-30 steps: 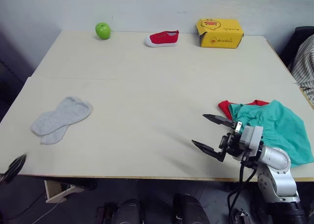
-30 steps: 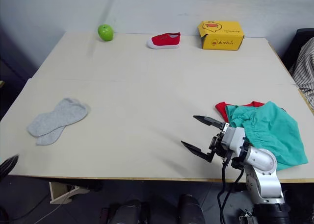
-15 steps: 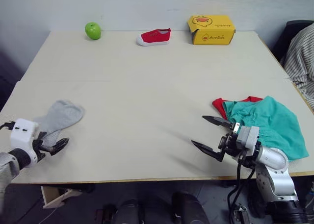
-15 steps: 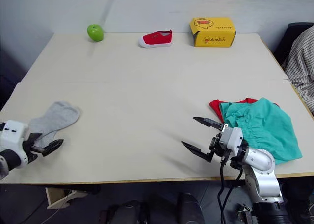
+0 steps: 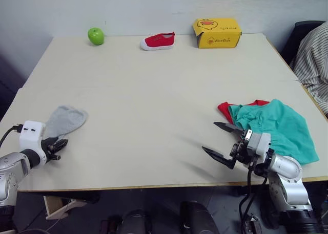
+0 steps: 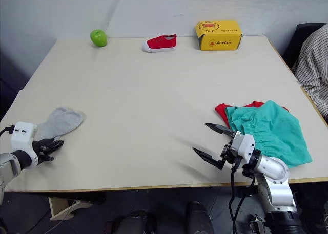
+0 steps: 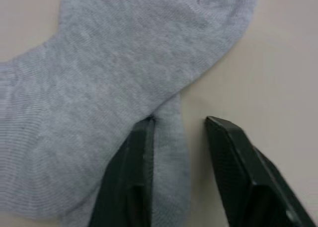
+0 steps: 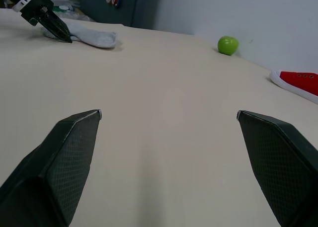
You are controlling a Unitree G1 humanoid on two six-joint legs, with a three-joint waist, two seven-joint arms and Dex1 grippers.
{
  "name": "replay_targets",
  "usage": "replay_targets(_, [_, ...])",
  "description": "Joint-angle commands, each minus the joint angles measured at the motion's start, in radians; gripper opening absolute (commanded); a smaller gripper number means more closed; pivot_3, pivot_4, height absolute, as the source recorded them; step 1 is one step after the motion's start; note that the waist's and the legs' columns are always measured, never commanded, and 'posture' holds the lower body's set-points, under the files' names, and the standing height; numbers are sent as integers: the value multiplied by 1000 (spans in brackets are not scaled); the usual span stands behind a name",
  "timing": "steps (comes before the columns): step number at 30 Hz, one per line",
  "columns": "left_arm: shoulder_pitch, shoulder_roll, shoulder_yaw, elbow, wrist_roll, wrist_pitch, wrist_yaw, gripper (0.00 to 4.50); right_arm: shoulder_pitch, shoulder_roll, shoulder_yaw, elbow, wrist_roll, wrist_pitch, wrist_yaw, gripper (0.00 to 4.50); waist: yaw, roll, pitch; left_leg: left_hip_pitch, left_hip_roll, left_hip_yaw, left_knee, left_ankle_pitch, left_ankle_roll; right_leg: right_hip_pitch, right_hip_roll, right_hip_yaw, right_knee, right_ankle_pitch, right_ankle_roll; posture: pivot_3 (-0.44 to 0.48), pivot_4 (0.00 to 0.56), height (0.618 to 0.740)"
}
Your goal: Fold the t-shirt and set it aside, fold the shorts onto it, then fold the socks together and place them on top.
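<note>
Grey knit: the socks lie overlapped at the near left corner of the table, well apart from the two garments.
Garments: the shorts lie in a loose heap over the t-shirt near the right edge; only a red rim of the shirt shows.
Left gripper: down at the socks, its fingers a little apart, straddling the narrow edge of the lower sock and not yet pinching it; it has hold of nothing.
Right gripper: spread wide and empty, hovering over bare table just beside the shorts.
Step in hand: by my reading, taking up the socks, the last items to go on the pile.
Doing it well: close on both layers where they overlap, not on the single thin edge now between the fingers, or one sock may stay behind. Lift low so the knit does not slip.
Left wrist view: the finger placement on the sock edge, too small to judge from the head.
Head views: the pile's place, plus the apple, red shoe and yellow box along the far edge.
Right wrist view: the left gripper by the socks, seen across the table.
</note>
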Motion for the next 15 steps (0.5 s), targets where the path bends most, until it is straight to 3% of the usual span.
replay_targets(1, [17,-10,-22,80,40,-47,-31,408,13,-18,-32,-45,24,-9,1,4500,0,2,-1,0,0,0,0,0,0,0,0,0,0,0,0,0,150,740])
replay_targets(3, [7,-11,-40,88,44,-108,-72,46,20,-25,-36,-55,26,-2,0,4500,1,2,-1,0,0,0,0,0,0,0,0,0,0,0,0,0,150,740])
replay_targets(7, [-18,-19,-104,41,34,-274,-232,46,41,-45,-48,-75,32,15,0,4500,6,3,-1,0,0,1,0,-1,0,0,-1,0,0,0,0,0,150,740])
replay_targets(12, [-45,-21,-276,-129,44,-490,-483,46,70,-91,-77,-82,45,30,18,4500,30,1,-1,-2,-2,0,2,-4,-2,0,-2,0,-2,0,0,0,150,740])
replay_targets(15, [-68,-32,-352,-168,51,-566,-569,46,80,-110,-92,-85,54,38,21,4500,27,1,-1,-3,-1,1,2,-4,0,-1,-1,0,-3,0,0,0,150,740])
